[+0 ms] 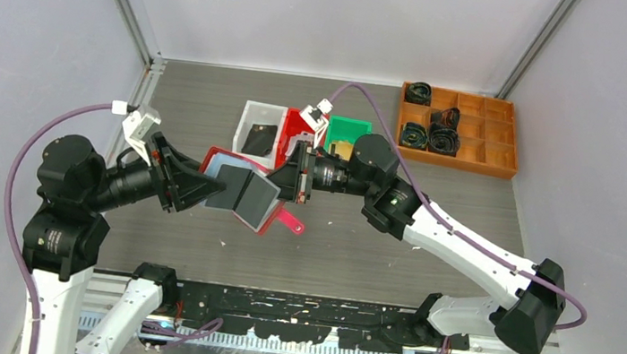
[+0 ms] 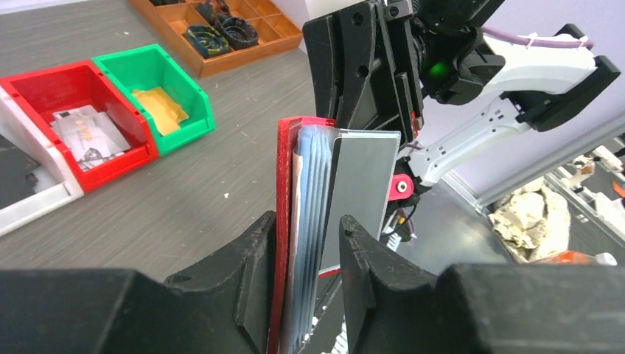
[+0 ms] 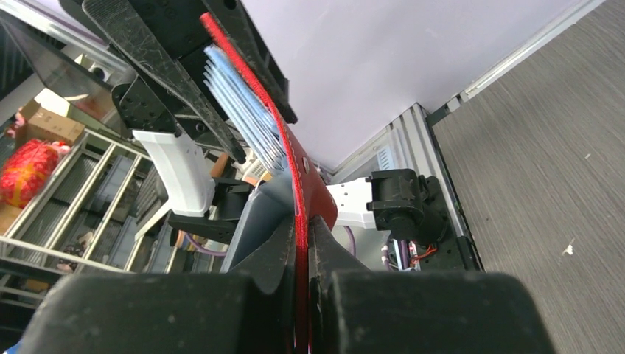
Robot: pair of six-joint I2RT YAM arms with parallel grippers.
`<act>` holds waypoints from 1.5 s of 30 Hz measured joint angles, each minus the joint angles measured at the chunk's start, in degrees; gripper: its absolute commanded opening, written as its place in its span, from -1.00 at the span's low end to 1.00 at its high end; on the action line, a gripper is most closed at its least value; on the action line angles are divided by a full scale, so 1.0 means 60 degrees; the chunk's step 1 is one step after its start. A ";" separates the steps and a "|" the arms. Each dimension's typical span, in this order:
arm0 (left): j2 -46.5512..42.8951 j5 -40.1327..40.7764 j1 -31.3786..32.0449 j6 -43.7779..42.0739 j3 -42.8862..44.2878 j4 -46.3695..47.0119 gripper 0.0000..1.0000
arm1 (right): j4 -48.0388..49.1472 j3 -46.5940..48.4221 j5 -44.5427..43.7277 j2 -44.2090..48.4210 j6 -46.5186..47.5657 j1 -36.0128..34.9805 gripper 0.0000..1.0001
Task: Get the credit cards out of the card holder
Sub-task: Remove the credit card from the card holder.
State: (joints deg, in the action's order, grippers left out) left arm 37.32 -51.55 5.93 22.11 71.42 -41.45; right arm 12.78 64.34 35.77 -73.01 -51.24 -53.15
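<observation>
The red card holder (image 1: 222, 169) hangs open in mid-air between both arms, its snap tab (image 1: 289, 220) pointing down. Its dark grey inner side shows beside its pale sleeves (image 2: 313, 192). My left gripper (image 1: 216, 188) straddles the red cover (image 2: 286, 169) and the sleeves. One finger (image 2: 250, 251) lies against the cover, while the other stands apart from the sleeves, so this gripper (image 2: 308, 221) is open. The grey inner side shows beyond that finger. My right gripper (image 1: 298, 182) is shut on the holder's red edge (image 3: 306, 184), seen close up in its own view (image 3: 302, 225).
Behind the holder stand a white bin (image 1: 253, 114) with a dark card, a red bin (image 2: 74, 77) with silvery cards (image 2: 88, 133), and a green bin (image 2: 188, 96) with a gold card (image 2: 158, 107). A wooden compartment tray (image 1: 486, 135) holding black coils sits at the back right.
</observation>
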 measured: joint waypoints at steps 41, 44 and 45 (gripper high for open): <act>0.0044 -0.0681 0.0055 -0.0062 0.0117 -0.0342 -1.00 | -0.3348 0.1468 0.0055 0.1730 0.2073 0.1319 0.93; 0.0102 -0.0954 0.0055 0.0084 0.0124 -0.0342 -1.00 | -0.3034 0.1665 0.0616 0.1253 0.1960 0.1213 0.96; 0.0146 -0.1042 0.0055 0.0146 0.0135 -0.0339 -1.00 | -0.2991 0.1738 0.0750 0.1020 0.1978 0.1133 0.95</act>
State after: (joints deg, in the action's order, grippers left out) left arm 38.20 -57.80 6.26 22.98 72.23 -43.48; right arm -5.17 74.76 40.27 -66.89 -39.38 -46.35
